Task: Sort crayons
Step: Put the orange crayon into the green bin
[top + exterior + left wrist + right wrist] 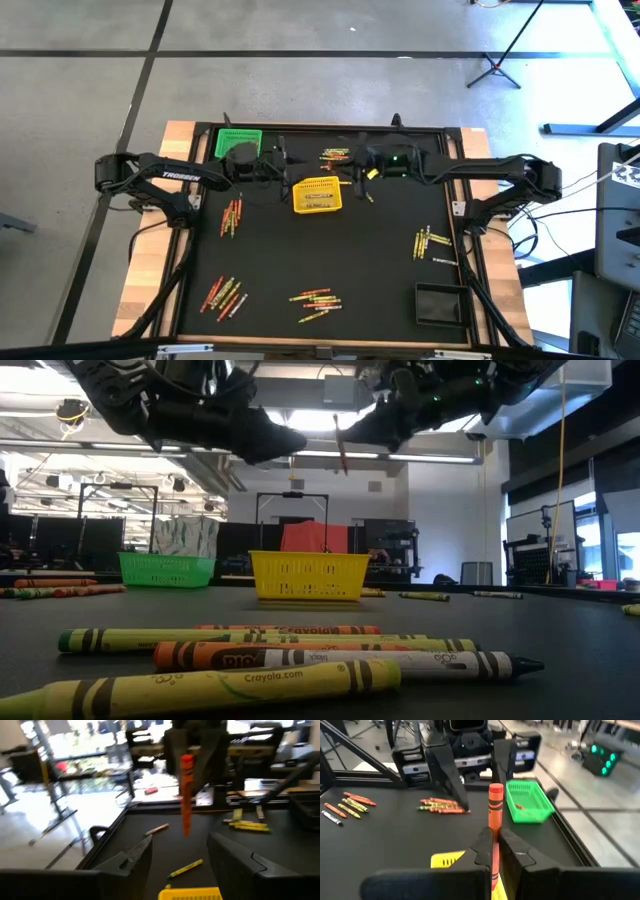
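My right gripper (493, 839) is shut on an orange-red crayon (495, 805), held upright above the yellow basket (317, 195). It also shows in the low view (341, 452) and the left wrist view (185, 795). My left gripper (180, 840) is open and empty. It faces the right gripper at the same height, left of the yellow basket (283, 170), and its fingers stand apart from the crayon. Loose crayons lie on the black mat in piles (232, 213), (225, 295), (315, 300), (432, 243), (335, 155). My right gripper pinches the orange-red crayon between its two fingers about the middle of its length (494, 834). The fingers come level from the table's right side and lie across the crayon. The crayon stands upright, clear of the table, with one end (495, 790) above the fingers and the other (343, 470) hanging below them.
A green basket (238, 143) stands at the far left of the mat and a black basket (440, 303) at the near right. Two single crayons (187, 866), (157, 827) lie on the mat near the yellow basket. A raised frame (455, 215) edges the mat.
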`<state>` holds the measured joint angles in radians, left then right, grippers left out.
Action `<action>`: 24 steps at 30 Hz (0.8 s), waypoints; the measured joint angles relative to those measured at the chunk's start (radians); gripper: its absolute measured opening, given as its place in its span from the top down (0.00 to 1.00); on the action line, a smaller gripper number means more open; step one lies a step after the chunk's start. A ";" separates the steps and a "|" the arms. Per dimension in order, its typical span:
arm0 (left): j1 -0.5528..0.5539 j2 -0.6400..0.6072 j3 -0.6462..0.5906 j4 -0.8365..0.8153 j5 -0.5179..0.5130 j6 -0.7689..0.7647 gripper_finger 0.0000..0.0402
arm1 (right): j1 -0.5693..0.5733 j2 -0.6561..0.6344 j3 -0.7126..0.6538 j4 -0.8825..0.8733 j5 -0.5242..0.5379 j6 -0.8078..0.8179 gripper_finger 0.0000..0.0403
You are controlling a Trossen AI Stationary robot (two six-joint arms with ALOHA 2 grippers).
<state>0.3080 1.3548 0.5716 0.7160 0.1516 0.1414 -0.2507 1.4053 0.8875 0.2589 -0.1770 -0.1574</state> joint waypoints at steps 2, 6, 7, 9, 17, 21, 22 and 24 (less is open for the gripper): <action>-0.012 0.000 0.000 0.013 0.024 0.021 0.57 | 0.017 0.017 0.000 0.042 0.000 -0.012 0.95; -0.033 0.000 0.000 0.037 0.023 0.025 0.57 | 0.046 0.037 0.000 0.101 0.000 -0.013 0.95; -0.037 0.000 0.000 0.040 0.022 0.025 0.57 | 0.052 0.040 0.000 0.109 0.000 -0.015 0.95; -0.045 0.000 0.000 0.041 0.020 0.025 0.57 | 0.067 0.046 0.000 0.129 0.000 -0.027 0.95; -0.068 0.001 0.000 0.070 0.020 0.027 0.57 | 0.088 0.048 0.001 0.209 0.002 -0.035 0.95; -0.091 0.001 0.000 0.095 0.027 0.027 0.57 | 0.089 0.059 0.002 0.267 -0.011 -0.034 0.95; -0.098 0.001 0.000 0.099 0.026 0.030 0.57 | 0.093 0.065 0.003 0.276 -0.030 -0.033 0.95; -0.109 0.001 0.000 0.115 0.026 0.030 0.57 | 0.095 0.085 0.002 0.300 -0.049 -0.033 0.95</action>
<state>0.1991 1.3560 0.5720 0.8311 0.1780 0.1710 -0.1555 1.4899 0.8898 0.5593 -0.2265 -0.1906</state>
